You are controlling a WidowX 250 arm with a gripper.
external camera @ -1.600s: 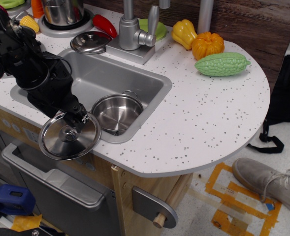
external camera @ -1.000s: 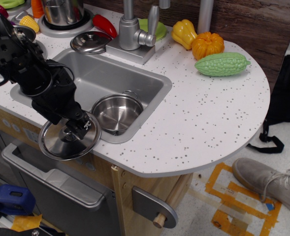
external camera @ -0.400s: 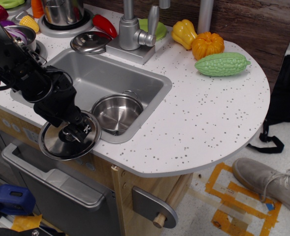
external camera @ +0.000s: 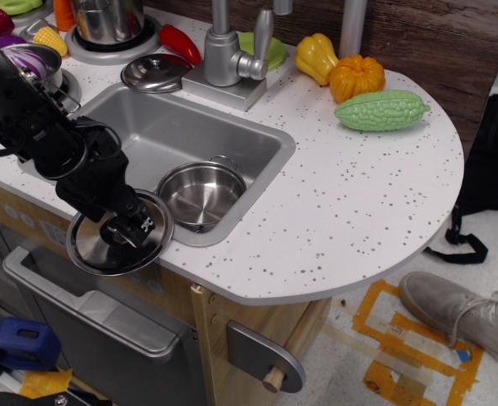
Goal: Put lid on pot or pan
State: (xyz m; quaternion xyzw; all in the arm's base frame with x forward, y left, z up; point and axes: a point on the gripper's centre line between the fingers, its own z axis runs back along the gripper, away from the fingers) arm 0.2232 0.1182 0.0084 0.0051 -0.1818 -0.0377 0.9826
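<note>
The jaws of the black gripper (external camera: 128, 230) sit low over the middle of the large shiny steel lid (external camera: 117, 241), right at its small knob; whether they are closed on the knob cannot be told from this angle. The lid lies on the front edge of the speckled white counter (external camera: 350, 211), partly overhanging it, just left of the sink's (external camera: 164, 127) front corner. The small shallow steel pot (external camera: 200, 194) sits uncovered in the sink's front right corner, just beside the lid. Behind the sink a smaller lid (external camera: 154, 72) rests near the faucet (external camera: 225, 52). A green bitter gourd (external camera: 381, 110) and an orange pumpkin (external camera: 356, 77) lie close together at the counter's back right.
</note>
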